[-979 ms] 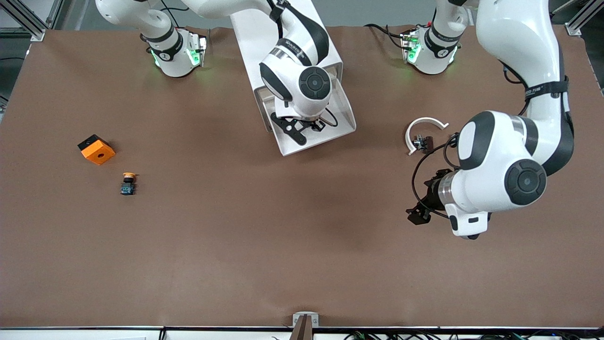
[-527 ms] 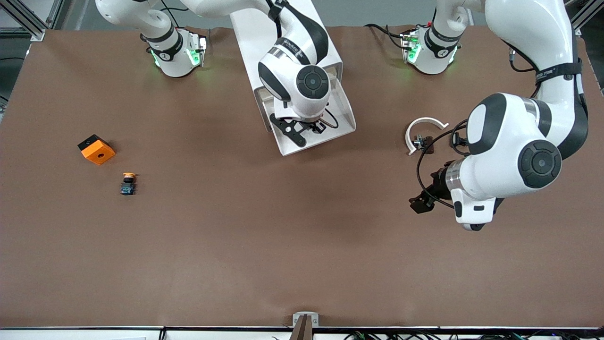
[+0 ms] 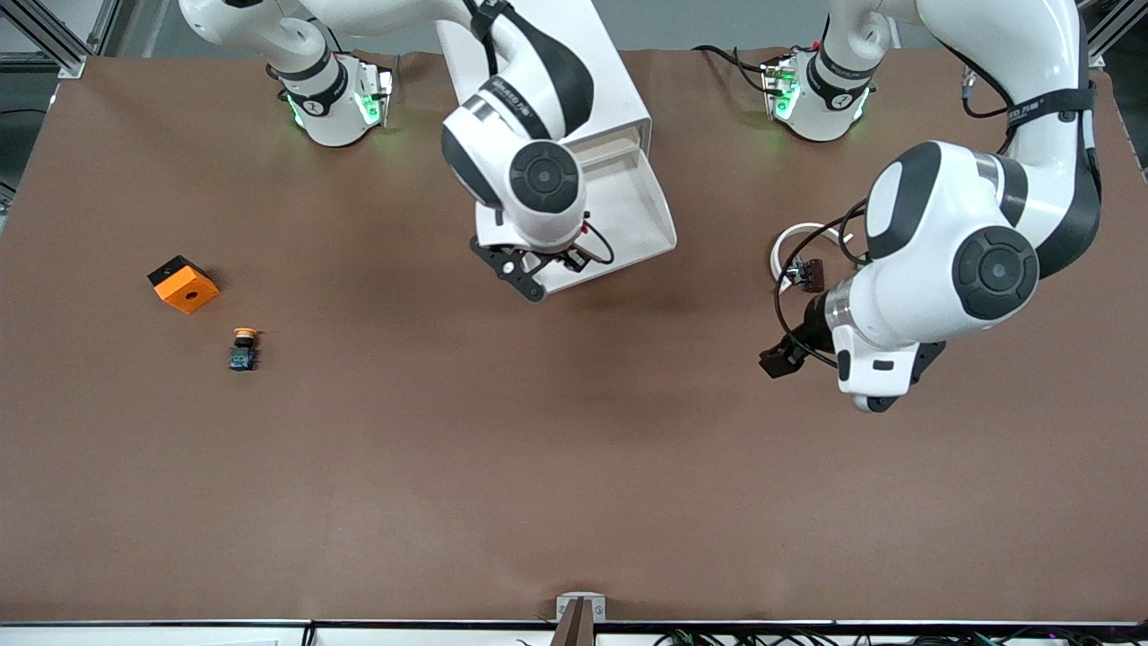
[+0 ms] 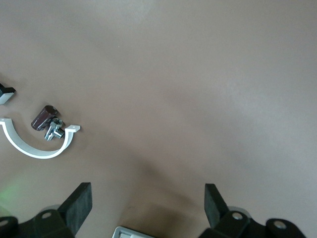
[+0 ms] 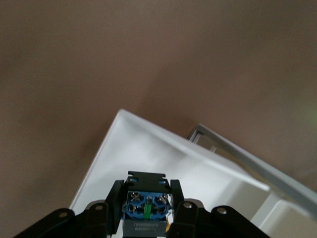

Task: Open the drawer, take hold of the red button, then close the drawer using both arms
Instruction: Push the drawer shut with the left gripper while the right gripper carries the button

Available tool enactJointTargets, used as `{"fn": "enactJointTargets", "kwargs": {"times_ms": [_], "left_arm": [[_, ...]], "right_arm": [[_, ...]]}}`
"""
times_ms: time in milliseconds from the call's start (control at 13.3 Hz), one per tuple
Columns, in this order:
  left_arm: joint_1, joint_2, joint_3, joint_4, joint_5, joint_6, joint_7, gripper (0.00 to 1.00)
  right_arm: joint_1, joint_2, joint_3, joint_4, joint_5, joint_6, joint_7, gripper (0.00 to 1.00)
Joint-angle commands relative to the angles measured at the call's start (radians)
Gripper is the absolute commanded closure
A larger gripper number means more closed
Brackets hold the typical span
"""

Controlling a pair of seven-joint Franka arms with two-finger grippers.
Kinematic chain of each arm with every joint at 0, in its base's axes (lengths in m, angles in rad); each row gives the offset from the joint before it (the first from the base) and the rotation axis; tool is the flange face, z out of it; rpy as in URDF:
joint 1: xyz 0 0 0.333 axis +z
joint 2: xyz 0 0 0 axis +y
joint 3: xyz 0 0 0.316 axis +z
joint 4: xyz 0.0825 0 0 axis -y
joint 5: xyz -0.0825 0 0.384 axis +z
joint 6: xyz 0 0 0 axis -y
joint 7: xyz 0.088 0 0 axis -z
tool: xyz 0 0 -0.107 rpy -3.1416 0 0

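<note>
Right hand (image 3: 547,266), black two-finger type, hangs over the front lip of the pulled-out shallow white tray drawer (image 3: 641,224), fingers clamped on a small push button w/ dark blue-black body (image 5: 145,208); cap not visible, only its blue terminal end shows in the right wrist view. Drawer sticks out of the white boxy cabinet (image 3: 610,99) toward the front camera, tray floor bare where visible.

Left hand (image 3: 778,357) is up over bare brown worktop (image 3: 538,467) toward the left arm's end, fingers (image 4: 79,202) wide apart, nothing between them. Near it on the worktop: white curved plastic half-ring (image 3: 794,242) w/ a small dark metal clip piece (image 3: 807,271) just beside it.

Toward the right arm's end, well apart from the drawer: orange cube w/ hole (image 3: 183,283), and a small button w/ yellow-orange cap (image 3: 243,348) nearer the front camera. Wide open worktop btwn drawer lip and the worktop's front edge.
</note>
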Motion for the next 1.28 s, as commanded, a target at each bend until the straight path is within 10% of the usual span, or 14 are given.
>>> {"fn": "enactJointTargets", "kwargs": {"times_ms": [0, 678, 1205], "left_arm": [[-0.053, -0.035, -0.011, -0.096, 0.028, 0.057, 0.01, 0.0], [-0.19, -0.055, -0.069, -0.429, 0.123, 0.486, 0.01, 0.0], [-0.203, -0.072, -0.234, -0.601, 0.134, 0.723, 0.007, 0.0]], "right_arm": [[-0.07, -0.052, 0.01, -0.003, 0.002, -0.065, -0.181, 0.68], [-0.329, -0.098, 0.007, -0.02, -0.153, -0.182, -0.968, 0.68], [-0.516, -0.094, 0.007, -0.164, -0.195, 0.052, -1.372, 0.68]]}}
